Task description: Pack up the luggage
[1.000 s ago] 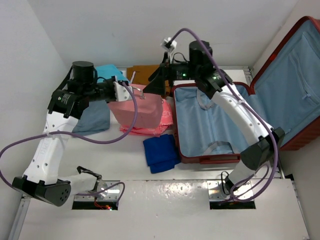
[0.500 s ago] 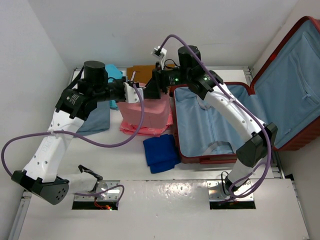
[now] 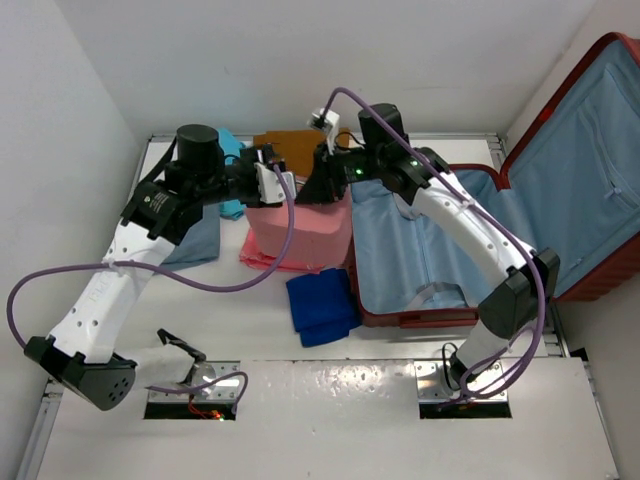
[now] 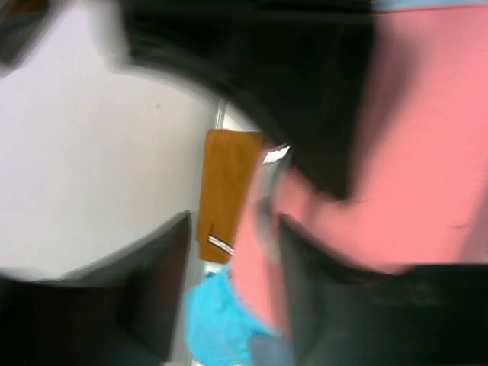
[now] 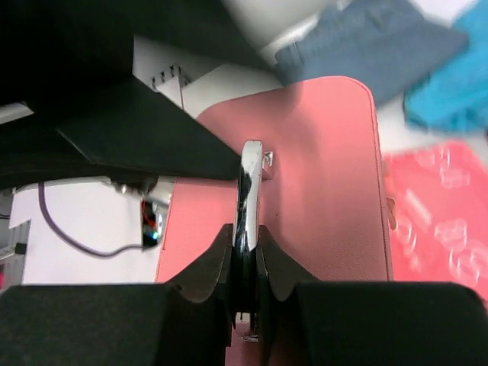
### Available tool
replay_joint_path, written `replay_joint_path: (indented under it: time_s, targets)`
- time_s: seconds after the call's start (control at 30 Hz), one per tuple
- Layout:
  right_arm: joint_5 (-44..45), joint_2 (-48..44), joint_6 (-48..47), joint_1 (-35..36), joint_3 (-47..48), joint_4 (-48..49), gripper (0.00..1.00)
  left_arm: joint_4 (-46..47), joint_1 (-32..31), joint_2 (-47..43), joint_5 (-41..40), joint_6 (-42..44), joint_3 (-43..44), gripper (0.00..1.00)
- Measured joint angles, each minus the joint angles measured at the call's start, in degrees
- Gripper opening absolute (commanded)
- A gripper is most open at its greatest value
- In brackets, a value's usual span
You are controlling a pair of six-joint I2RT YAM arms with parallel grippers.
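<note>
Blur is masking whether the left gripper (image 4: 232, 229) is gripping the pink case (image 4: 412, 152). The top view's right edge is cropping the luggage (image 3: 590, 170).

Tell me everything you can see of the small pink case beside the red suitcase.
The pink case is small and smooth, with rounded corners and a shiny metal handle on top. It is left of the open red suitcase, above a pink packet. The right gripper has its fingers shut on the handle; the left gripper is right by the same handle, grip unclear in the blur.
</note>
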Motion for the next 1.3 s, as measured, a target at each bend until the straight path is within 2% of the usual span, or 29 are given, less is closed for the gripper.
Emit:
replay_joint_path:
  time_s: [0.07, 0.1, 0.13, 0.33, 0.6, 0.93, 1.3]
  targets:
    - [0.15, -2.23, -0.02, -1.9, -3.78, -1.57, 0.0, 4.48, -0.17, -0.74, -2.08, -2.89, -1.75, 0.91]
    - [0.24, -3.39, 0.09, -3.21, -5.55, -2.16, 0.0, 6.4, -0.2, -1.22, -3.17, -4.37, -2.38, 0.98]
    - [0.37, -4.63, 0.11, -5.01, -7.37, -3.06, 0.0, 8.92, -0.2, -1.86, -4.74, -6.43, -3.17, 1.0]
    - [2.47, -14.71, -0.2, -19.12, -19.5, -4.39, 0.0, 19.71, -0.04, -5.42, -11.52, -18.47, -5.7, 1.0]
    - [5.03, -29.03, -0.72, -33.38, -33.79, -2.23, 0.0, 25.64, 0.42, -5.81, -19.71, -29.14, -6.62, 1.0]
    - [10.64, -36.09, 0.02, -51.43, -51.34, 5.29, 0.0, 26.1, 0.92, -5.86, -22.51, -32.37, -12.26, 1.0]
    - [9.53, -39.67, 1.33, -63.78, -57.99, 13.05, 0.0, 27.36, 1.49, -6.93, -23.04, -32.63, -16.37, 1.0]
